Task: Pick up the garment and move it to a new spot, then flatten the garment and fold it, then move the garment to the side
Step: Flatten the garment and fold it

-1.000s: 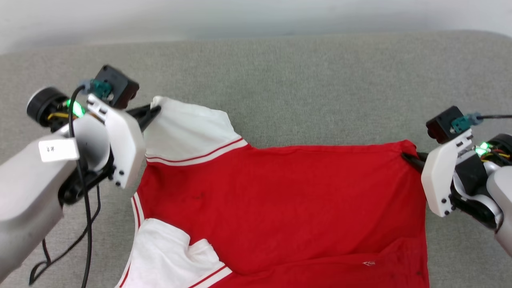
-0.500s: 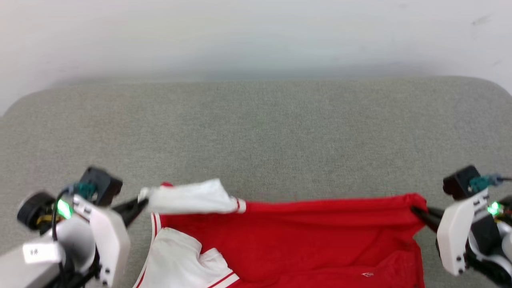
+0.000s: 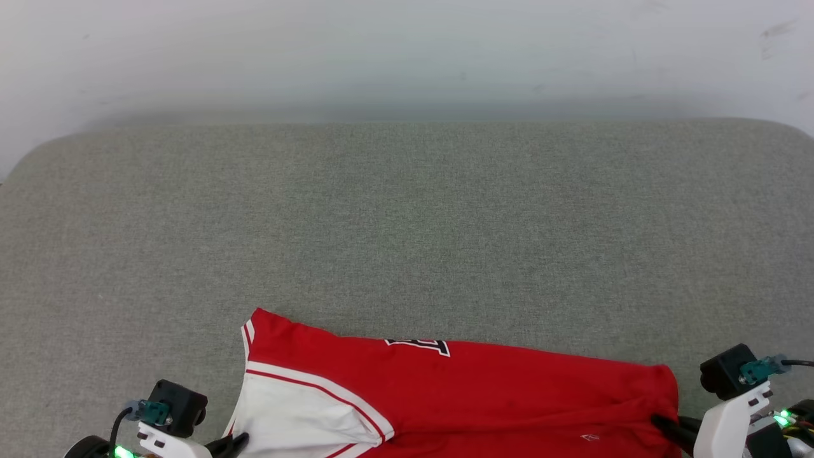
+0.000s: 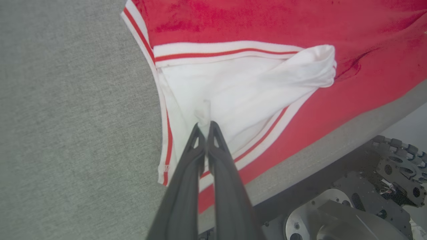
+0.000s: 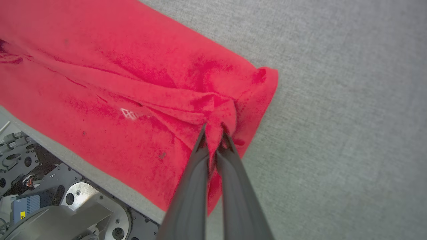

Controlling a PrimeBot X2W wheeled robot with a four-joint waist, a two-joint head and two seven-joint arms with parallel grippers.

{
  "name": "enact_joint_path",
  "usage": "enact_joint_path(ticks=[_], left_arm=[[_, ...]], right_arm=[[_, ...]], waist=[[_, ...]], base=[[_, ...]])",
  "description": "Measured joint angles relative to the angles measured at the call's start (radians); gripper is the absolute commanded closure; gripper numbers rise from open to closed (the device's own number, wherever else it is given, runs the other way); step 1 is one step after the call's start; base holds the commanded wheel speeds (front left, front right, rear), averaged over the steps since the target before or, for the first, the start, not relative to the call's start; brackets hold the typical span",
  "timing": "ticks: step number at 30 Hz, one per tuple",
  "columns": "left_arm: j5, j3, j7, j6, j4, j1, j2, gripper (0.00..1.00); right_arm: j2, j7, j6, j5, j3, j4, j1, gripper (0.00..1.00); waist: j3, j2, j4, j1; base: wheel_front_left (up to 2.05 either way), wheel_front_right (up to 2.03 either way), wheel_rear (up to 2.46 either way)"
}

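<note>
Along the near edge of the table (image 3: 407, 210) the garment (image 3: 496, 394) now lies folded over itself, lettering (image 3: 418, 345) peeking out. The left hand (image 4: 204, 128) pinches its white sleeve (image 4: 233, 90) and the right hand (image 5: 215, 131) its red hem (image 5: 230, 116), both drawn back.

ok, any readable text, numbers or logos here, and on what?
Nothing legible.
Black white-outlined lettering on the garment: cut off at the fold, unreadable.
Small white mark on the garment: too small to read.
Yellow sticker on the robot base: too small.
</note>
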Motion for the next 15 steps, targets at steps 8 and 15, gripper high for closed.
enact_joint_path(ticks=[8,15], left_arm=[[-0.037,-0.016,-0.013,-0.058,0.146,0.016,-0.086,1.0],[-0.049,-0.004,-0.055,-0.072,0.217,0.02,-0.123,0.0]], right_arm=[[0.047,0.016,0.0,-0.018,0.008,0.07,0.018,1.0],[0.071,-0.04,0.0,-0.018,0.001,0.106,0.015,0.0]], waist=[[0.036,0.0,-0.002,0.0001],[0.028,0.0,-0.001,0.0001]], base=[[0.0,0.0,0.0],[0.0,0.0,0.0]])
